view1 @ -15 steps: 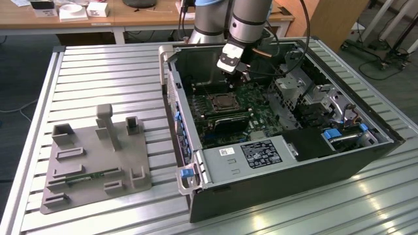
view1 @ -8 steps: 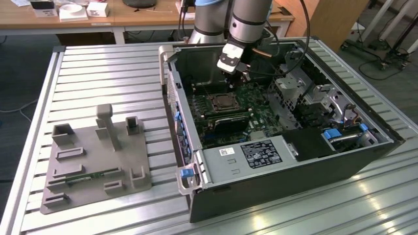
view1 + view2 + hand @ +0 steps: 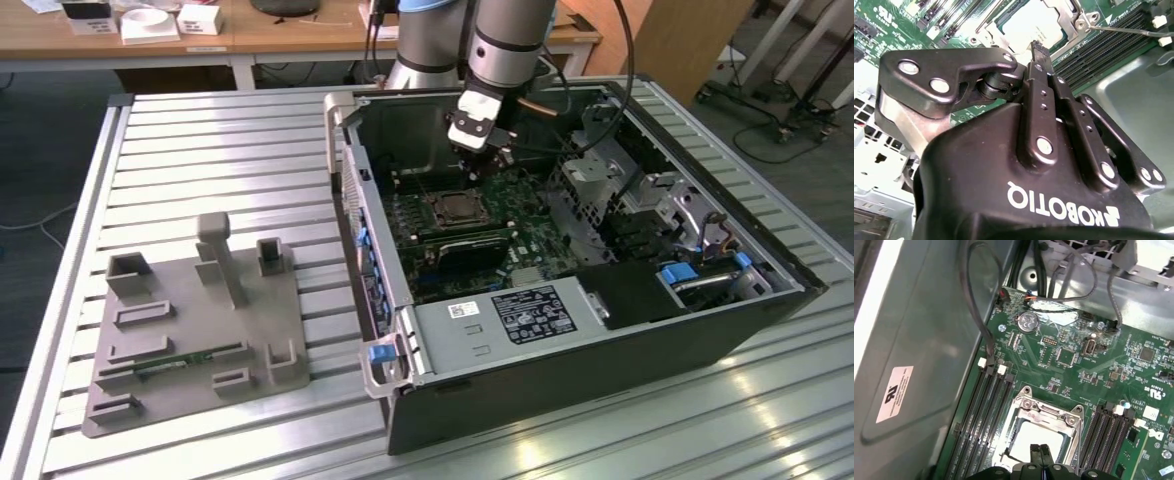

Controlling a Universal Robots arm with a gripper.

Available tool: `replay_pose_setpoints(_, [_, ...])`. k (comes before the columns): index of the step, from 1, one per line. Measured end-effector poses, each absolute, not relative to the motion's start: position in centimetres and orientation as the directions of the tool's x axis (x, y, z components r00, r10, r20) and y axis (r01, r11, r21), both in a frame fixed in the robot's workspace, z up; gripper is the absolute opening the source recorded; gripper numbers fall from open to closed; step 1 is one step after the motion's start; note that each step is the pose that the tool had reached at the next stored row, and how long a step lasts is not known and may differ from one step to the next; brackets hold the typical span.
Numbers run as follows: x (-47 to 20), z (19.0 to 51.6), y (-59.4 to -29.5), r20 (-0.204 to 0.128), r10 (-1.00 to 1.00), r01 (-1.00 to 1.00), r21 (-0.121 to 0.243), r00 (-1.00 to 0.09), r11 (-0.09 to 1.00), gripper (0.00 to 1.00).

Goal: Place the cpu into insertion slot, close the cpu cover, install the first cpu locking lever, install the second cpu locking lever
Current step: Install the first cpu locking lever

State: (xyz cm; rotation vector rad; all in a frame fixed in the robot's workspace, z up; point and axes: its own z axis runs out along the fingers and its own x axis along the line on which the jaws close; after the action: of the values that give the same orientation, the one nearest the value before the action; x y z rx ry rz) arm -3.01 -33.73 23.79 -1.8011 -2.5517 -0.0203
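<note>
From across the room, the exterior view showed the open computer case [image 3: 561,390] lying on the slatted table [image 3: 227,150]. The arm reached in from the far side so that the gripper [image 3: 494,155] hung just above and beyond the insertion slot [image 3: 458,208], with a grey fixture tray [image 3: 200,300] well apart on the exterior view's left.

In the second wrist view the two fingertips were pressed together with nothing between them. They pointed at the cpu [image 3: 1031,25], which sat in the socket. A thin metal rod [image 3: 1124,31] stuck out from the socket's corner over the memory slots [image 3: 1104,47]. I took it for a locking lever not yet latched.

In the first wrist view the cpu cover [image 3: 1026,405] appeared to lie flat around the chip, framing it. The closed, empty fingers looked suited to pushing rather than gripping.
</note>
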Motion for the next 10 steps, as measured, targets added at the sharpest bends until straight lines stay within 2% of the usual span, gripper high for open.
replay_pose_setpoints(10, [-3.01, 24.28, -33.73, 0.022, 0.928, 0.928, 0.000, -0.373, 0.373, 0.10])
